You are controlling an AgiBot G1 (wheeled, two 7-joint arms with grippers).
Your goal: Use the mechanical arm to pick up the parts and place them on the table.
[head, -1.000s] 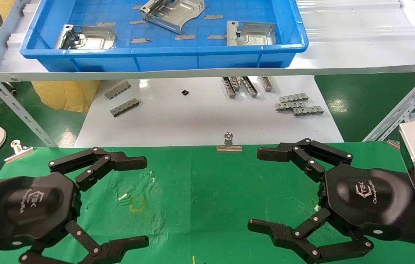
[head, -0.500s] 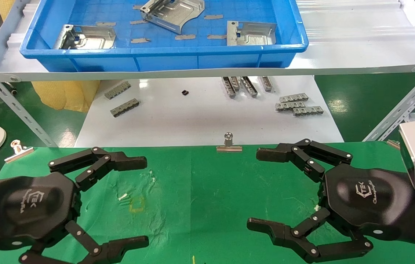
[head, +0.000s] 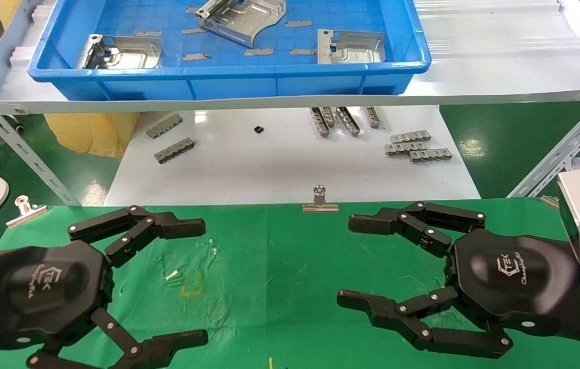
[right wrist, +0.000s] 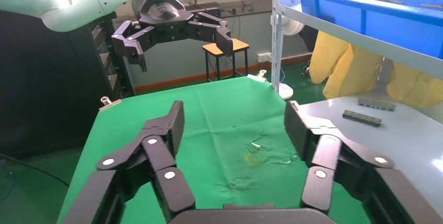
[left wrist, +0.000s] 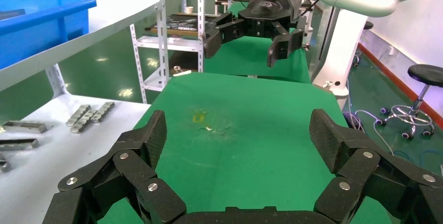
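Three shiny silver parts lie in the blue tray: one at its left, one tilted at the middle back, one at its right. Both mechanical arms hover high over the green table, far short of the tray. My left gripper is wide open and empty; its wrist view shows only green cloth between the fingers. My right gripper is open too, somewhat narrower, with nothing between its fingers.
The blue tray sits on a raised white shelf with slanted metal struts at both sides. Below it, a white tabletop holds grey toothed strips. Silver binder clips stand on the green table's far edge.
My right gripper's fingers have drawn somewhat closer together and reached a little further left. The left arm has not moved.
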